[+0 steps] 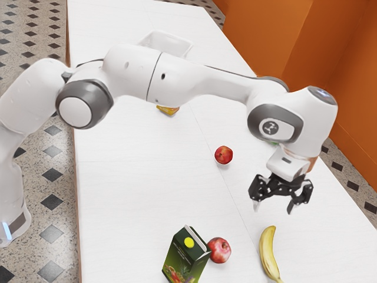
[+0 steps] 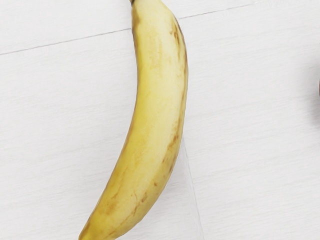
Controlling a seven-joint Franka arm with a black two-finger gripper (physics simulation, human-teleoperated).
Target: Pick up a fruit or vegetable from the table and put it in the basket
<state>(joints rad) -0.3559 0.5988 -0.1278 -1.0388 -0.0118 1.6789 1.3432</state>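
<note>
Arm (image 1: 200, 82): enters from the exterior view's left and crosses in front of the far table, blocking part of what lies behind it.
White basket (image 1: 169, 42): at the far part of the table, its near side hidden by the arm.
Yellow-orange fruit (image 1: 169, 110): peeks out below the arm, its upper part covered; kind unclear.
Carton (image 1: 187, 254): dark green, with a yellow spot, cut off at the exterior view's lower edge.
Pinkish-red apple (image 1: 220, 250): just beside the carton.
Red fruit (image 1: 224, 155): on the table beyond that apple, well apart from it.
Banana (image 1: 267, 252): on the table, outside the basket; its near end reaches the exterior view's lower edge. The wrist view gives its brown flecks and a dark stem, cropped.
Green thing (image 1: 273, 141): a sliver behind the arm's wrist, too covered to name.
Gripper (image 1: 273, 207): above the table near the banana, fingers spread apart, nothing between them.
Dark reddish sliver (image 2: 319, 89): at the wrist view's edge, too little to identify.
</note>
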